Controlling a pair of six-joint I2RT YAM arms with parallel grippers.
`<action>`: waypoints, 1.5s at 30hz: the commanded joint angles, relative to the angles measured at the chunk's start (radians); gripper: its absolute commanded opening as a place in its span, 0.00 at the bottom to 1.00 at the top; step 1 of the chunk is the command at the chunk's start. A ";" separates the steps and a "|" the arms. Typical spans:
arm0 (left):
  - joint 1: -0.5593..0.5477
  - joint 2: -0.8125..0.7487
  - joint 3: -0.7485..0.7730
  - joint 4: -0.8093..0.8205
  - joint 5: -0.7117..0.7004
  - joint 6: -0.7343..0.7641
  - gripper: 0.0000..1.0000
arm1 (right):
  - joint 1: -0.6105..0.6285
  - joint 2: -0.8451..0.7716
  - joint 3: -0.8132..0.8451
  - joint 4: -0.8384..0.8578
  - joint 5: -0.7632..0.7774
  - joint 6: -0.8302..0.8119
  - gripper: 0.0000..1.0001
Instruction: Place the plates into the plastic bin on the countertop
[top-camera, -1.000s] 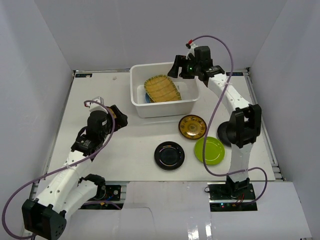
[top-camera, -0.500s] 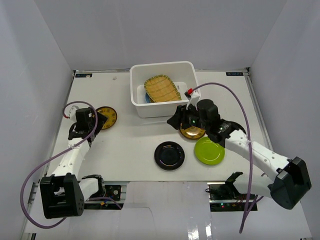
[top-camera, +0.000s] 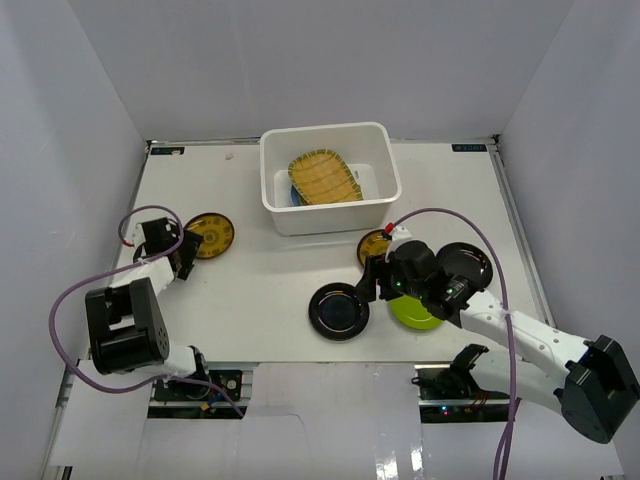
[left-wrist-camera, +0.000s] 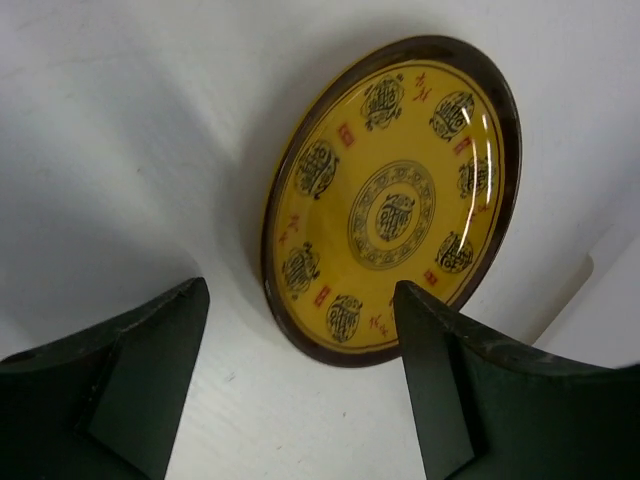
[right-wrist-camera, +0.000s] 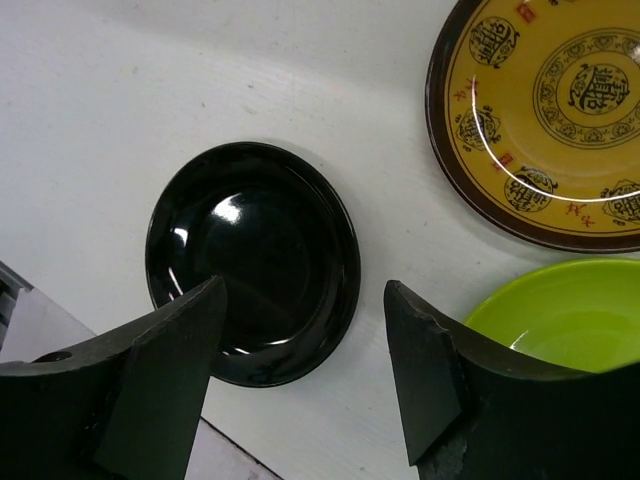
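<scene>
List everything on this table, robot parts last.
bin: one, white, far centre
woven plate: one, yellow, in the bin
blue plate: one, light blue, in the bin too
left patterned plate: one, gold with dark rim, left side
right patterned plate: one, same colours, before the bin
black plate: one, glossy, near centre
green plate: one, lime, right of the black plate
dark disc: one, right side, perhaps another black plate
left gripper: open, at the left patterned plate
right gripper: open, over the black plate
</scene>
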 joint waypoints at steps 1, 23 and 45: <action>0.011 0.075 0.043 0.051 0.046 -0.002 0.84 | 0.002 0.029 -0.019 0.012 0.034 0.002 0.70; 0.020 -0.329 0.123 -0.052 0.109 0.119 0.00 | 0.000 0.273 -0.116 0.234 -0.124 0.071 0.40; -0.461 0.210 1.014 -0.313 0.353 0.329 0.00 | -0.018 -0.083 0.303 0.018 0.037 -0.124 0.08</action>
